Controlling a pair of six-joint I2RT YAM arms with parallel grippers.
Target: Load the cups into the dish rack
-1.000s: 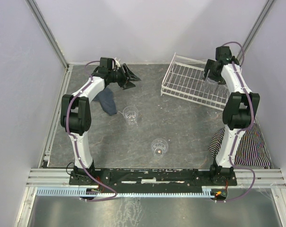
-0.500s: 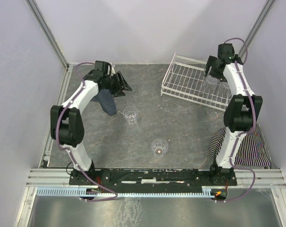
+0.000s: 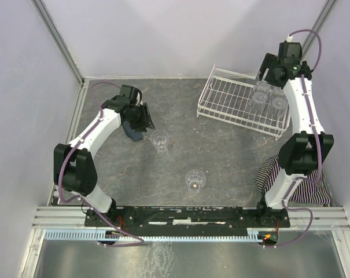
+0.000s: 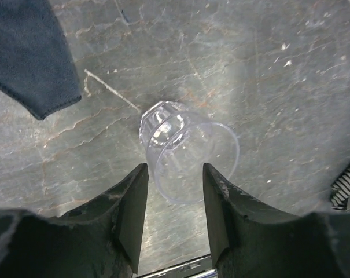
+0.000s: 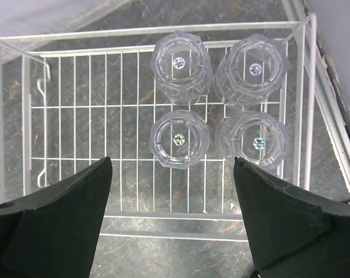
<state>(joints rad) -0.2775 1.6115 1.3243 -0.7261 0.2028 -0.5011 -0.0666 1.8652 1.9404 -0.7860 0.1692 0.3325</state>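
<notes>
Two clear cups stand upright on the stone table, one (image 3: 159,141) left of centre and one (image 3: 195,180) nearer the arms. My left gripper (image 3: 144,118) hovers just behind the left one. In the left wrist view that cup (image 4: 186,152) sits below and just ahead of the open left gripper (image 4: 175,171), untouched. The white wire dish rack (image 3: 227,101) lies at the back right. Several cups, such as one (image 5: 179,139), stand upside down at the right end of the dish rack (image 5: 163,29). My right gripper (image 3: 280,65) hangs open and empty above them, also shown in its wrist view (image 5: 173,174).
A dark blue cloth (image 3: 132,131) lies under the left arm, close to the left cup; it shows in the wrist view's upper left as a dark cloth (image 4: 30,52). A striped cloth (image 3: 305,179) is heaped by the right arm's base. Walls enclose the table on three sides.
My left gripper swung from the back of the table toward the left cup and its jaws narrowed. My right gripper drew up from the rack.
</notes>
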